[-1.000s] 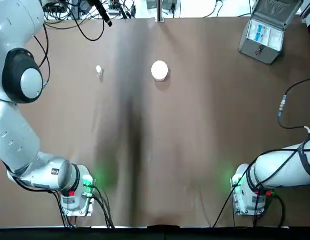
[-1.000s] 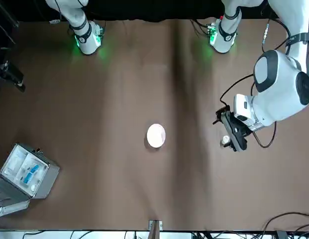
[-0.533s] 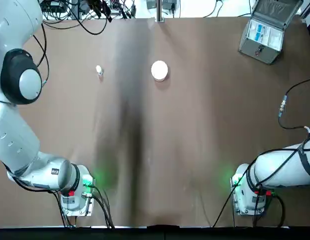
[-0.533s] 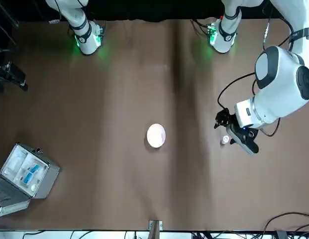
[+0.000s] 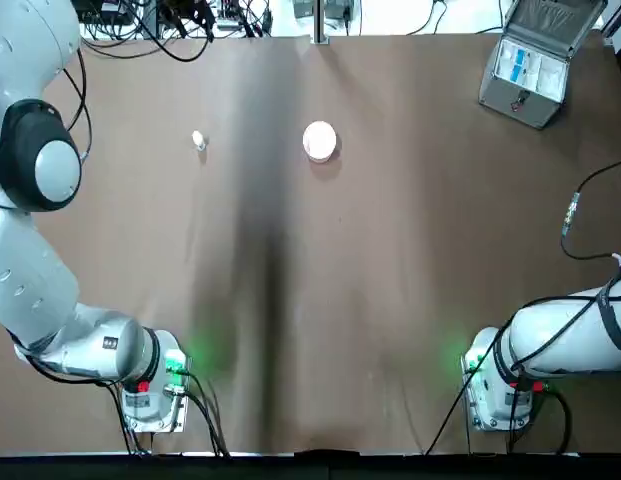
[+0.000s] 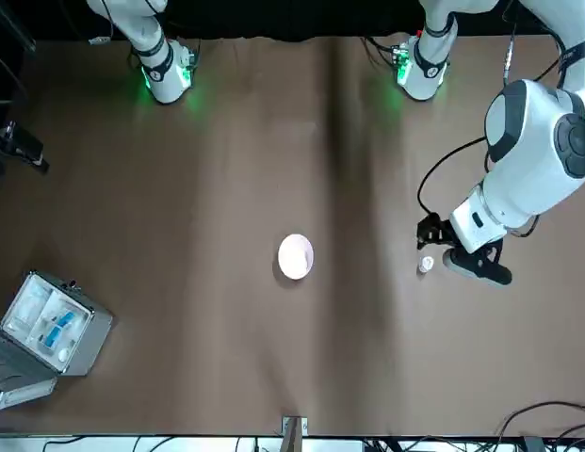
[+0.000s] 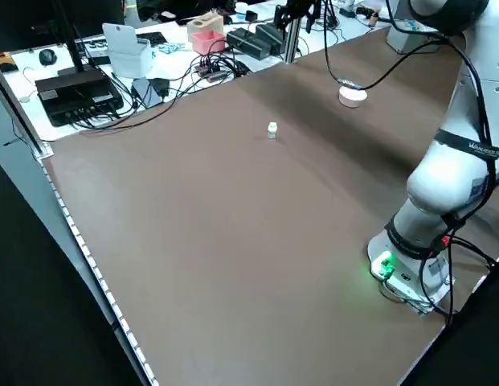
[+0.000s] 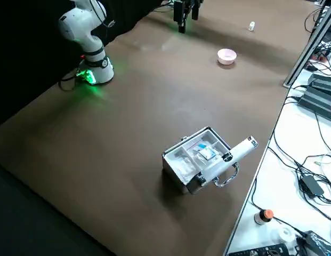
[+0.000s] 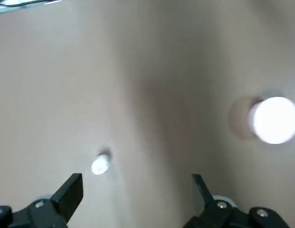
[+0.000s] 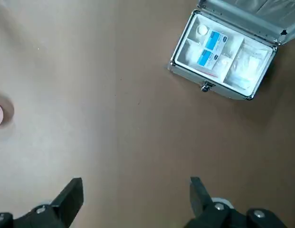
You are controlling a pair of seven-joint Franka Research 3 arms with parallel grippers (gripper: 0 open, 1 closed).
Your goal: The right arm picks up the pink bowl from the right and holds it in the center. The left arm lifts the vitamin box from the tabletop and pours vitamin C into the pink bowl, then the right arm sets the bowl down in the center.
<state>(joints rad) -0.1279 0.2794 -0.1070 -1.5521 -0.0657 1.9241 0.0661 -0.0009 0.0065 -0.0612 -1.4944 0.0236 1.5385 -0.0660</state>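
The pink bowl (image 5: 320, 141) (image 6: 295, 256) stands on the tabletop (image 5: 390, 280) near the far middle, with nothing holding it. To its left on the table rests the tiny whitish vitamin box (image 5: 198, 140) (image 6: 425, 266), also free. My left gripper (image 6: 480, 268) hangs just beside the vitamin box on the robot's left. In the left wrist view the left gripper (image 9: 136, 183) is open and empty, with the vitamin box (image 9: 99, 165) and the bowl (image 9: 274, 119) far below it. My right gripper (image 10: 135, 185) is open and empty, high over the table's right half.
An open grey hinged case (image 5: 530, 65) (image 10: 223, 59) with blue-white contents sits at the far right corner. A thin camera post (image 5: 317, 20) stands at the far edge's middle. Cables and devices lie beyond the table's far edge.
My left gripper has swung away from the vitamin box toward the robot's left and turned. The vitamin box and the bowl have stayed where they were.
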